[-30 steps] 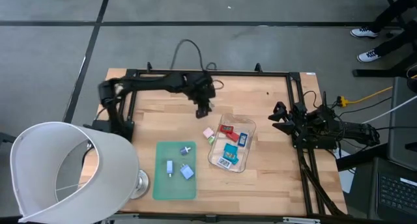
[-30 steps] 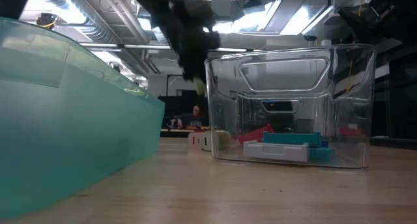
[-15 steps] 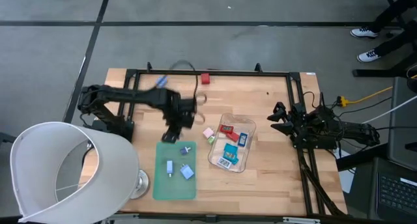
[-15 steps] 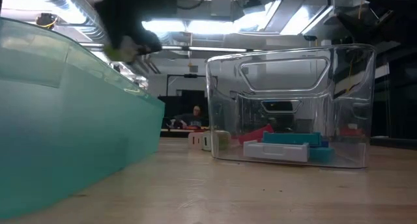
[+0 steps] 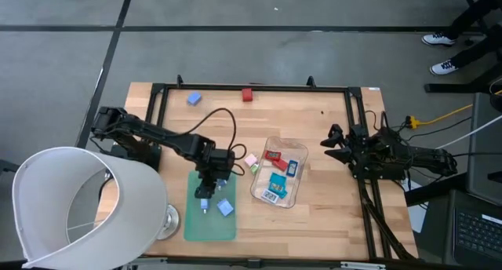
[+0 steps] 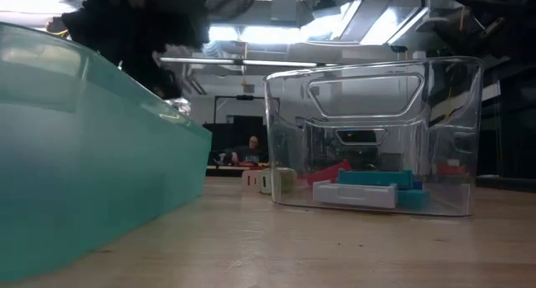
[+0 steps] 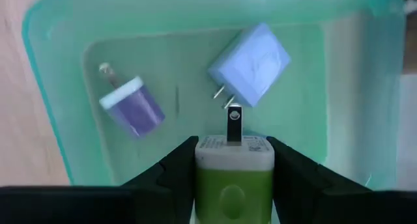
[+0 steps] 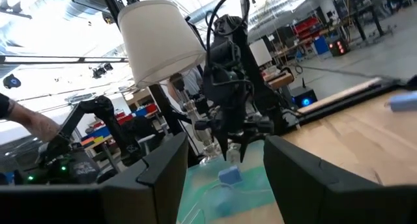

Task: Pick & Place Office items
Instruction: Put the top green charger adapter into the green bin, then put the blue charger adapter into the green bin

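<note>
We are holding our left gripper [image 5: 203,193] over the green mat [image 5: 193,223], its two fingers [image 7: 171,165] closed against the sides of a light green piece [image 7: 234,178] with a white end and a metal prong pointing away from the wrist. In the left wrist view this piece is hanging above the mat's inner floor, where a blue-purple piece [image 7: 130,107] and a pale blue piece [image 7: 250,63] are lying well apart from each other, each with small prongs showing. From above, the same two pieces are showing as small blue shapes on the mat, one just beside our gripper and the other [image 5: 225,208] nearer the mat's right edge. We are seeing the clear tray [image 5: 259,193] to the right of the mat, with red, blue and teal pieces [image 5: 276,182] lying inside it, and a pink piece [image 5: 251,160] with a light green one beside it resting on the wood just outside the tray's left wall. A blue piece [image 5: 194,99] and a red piece [image 5: 247,94] are sitting near the table's far edge. We are resting our right gripper [image 5: 332,142] at the table's right side, fingers [image 8: 163,168] standing apart and holding nothing.
</note>
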Robot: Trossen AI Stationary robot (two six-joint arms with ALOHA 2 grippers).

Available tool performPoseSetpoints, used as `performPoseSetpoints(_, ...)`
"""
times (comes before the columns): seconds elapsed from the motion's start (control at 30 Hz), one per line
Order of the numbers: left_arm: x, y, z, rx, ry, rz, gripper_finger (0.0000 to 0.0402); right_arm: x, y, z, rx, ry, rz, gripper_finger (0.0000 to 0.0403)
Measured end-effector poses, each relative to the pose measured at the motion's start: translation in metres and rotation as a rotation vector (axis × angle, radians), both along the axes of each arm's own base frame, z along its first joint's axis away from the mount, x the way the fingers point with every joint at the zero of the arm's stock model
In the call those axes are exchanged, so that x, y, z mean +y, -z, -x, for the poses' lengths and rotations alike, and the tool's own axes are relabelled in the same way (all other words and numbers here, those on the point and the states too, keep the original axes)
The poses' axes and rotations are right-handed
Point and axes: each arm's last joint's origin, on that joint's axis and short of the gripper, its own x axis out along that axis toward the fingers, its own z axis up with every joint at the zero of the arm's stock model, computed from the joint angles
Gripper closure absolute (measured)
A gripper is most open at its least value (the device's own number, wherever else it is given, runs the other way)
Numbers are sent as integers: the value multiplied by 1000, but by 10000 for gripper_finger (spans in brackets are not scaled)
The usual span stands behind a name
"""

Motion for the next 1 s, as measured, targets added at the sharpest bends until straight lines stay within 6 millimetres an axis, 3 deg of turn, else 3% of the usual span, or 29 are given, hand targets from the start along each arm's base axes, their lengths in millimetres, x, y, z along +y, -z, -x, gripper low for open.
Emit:
performPoseSetpoints(0.27, 3, 3, 1, 30, -67, 15, 127, 0, 1, 0, 7, -1, -6, 202)
performPoseSetpoints(0.47, 6, 1, 0, 32, -82, 9, 116, 0, 1, 0, 6, 0, -2, 202)
performPoseSetpoints(0.53, 12, -5, -2, 7, -135, -70, 120, 0, 1, 0, 6, 0, 1, 202)
performPoseSetpoints(0.7, 46, -23, -7, -65, -427, -287, 126, 0, 1, 0, 9, 9, 1, 202)
performPoseSetpoints(0.93, 128, -27, 4, -16, -977, -339, 124, -1, 1, 0, 9, 25, 7, 202)
performPoseSetpoints(1.0, 150, -27, 11, 0, -1061, -330, 120, -1, 1, 0, 8, 29, 6, 202)
